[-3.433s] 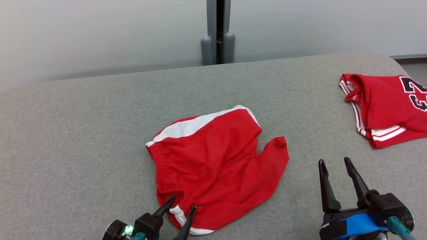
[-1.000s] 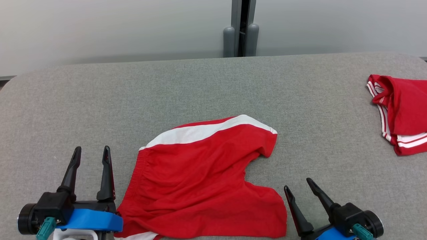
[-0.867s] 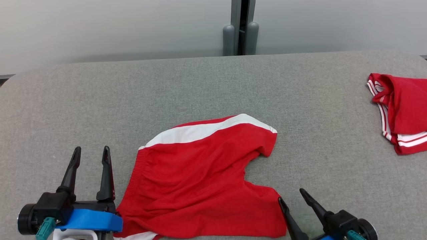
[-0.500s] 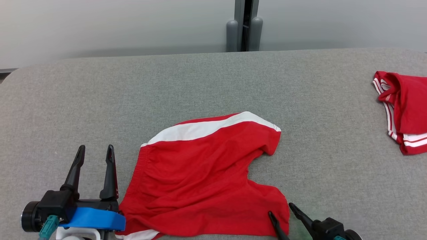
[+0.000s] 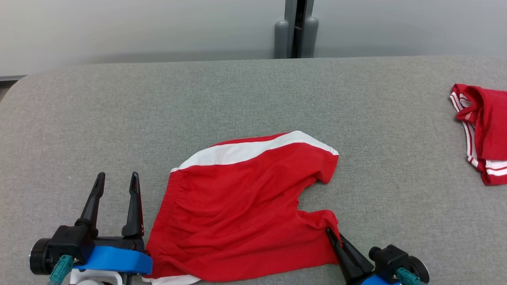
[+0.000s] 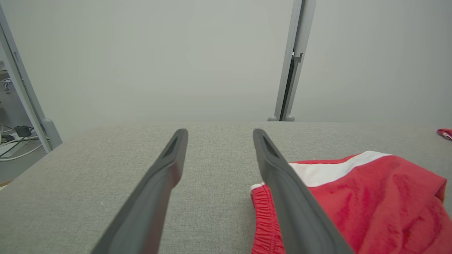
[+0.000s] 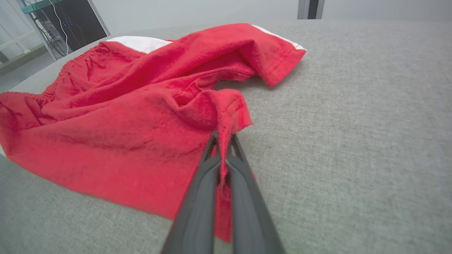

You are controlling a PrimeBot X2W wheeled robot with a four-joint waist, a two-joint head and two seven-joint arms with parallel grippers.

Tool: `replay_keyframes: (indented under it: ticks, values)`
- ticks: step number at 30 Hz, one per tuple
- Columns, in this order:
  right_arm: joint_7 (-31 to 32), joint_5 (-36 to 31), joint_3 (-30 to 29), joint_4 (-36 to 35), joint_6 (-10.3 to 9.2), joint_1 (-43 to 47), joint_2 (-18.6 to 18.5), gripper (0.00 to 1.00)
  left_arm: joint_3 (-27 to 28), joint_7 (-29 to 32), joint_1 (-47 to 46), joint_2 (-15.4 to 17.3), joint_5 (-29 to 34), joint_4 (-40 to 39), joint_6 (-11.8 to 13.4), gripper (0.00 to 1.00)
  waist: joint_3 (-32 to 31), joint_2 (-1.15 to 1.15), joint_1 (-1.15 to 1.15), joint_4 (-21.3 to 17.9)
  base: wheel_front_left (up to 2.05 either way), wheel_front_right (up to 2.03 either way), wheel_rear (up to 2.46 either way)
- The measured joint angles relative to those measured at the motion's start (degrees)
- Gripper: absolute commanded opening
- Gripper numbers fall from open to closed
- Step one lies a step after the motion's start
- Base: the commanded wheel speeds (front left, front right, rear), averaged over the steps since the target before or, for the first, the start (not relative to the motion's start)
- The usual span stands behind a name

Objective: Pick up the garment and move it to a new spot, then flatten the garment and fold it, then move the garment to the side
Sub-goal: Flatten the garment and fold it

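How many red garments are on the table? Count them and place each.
2. The shorts lie front and centre, a leg hem pinched in the right gripper. The jersey sits at the table's right, partly out of frame.

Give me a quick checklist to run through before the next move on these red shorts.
1. Grasp: right gripper shut on the near leg hem of the shorts: ok.
2. Free arm: left gripper open beside the waistband, holding nothing: ok.
3. Flatness: shorts wrinkled, far leg's corner curled: not ok.
4. Both hem layers caught: cannot tell.
5. Room: bare table between shorts and folded jersey: ok.
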Motion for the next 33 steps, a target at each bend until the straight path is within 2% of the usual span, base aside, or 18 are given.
replay_keyframes:
  ticks: [5,15,25,33]
  values:
    - [-0.1,-0.5,-1.7,-2.2,0.01,0.6,-0.2,0.00,-0.5,0.0,0.0,0.0,-0.4,0.1,0.1,1.00,0.2,0.00,0.00,-0.1,0.00,0.00,0.00]
    - [0.2,-1.2,-9.4,-4.1,0.01,4.4,-2.0,0.00,-0.9,0.0,0.0,0.0,-0.5,0.3,0.4,1.00,0.6,0.00,-0.01,-0.4,0.00,0.00,0.00]
    - [0.8,-1.1,-7.6,-8.0,0.01,2.9,-1.9,0.00,-1.8,0.0,-0.2,0.0,-0.9,0.5,0.5,1.00,1.2,0.00,-0.01,-0.6,0.00,0.00,0.00]
    - [2.7,-0.9,-4.9,-8.2,0.00,-5.8,-2.4,0.00,-2.8,0.0,-1.4,0.0,-1.2,0.5,0.5,1.00,2.9,0.00,-0.01,0.5,0.00,0.00,0.00]
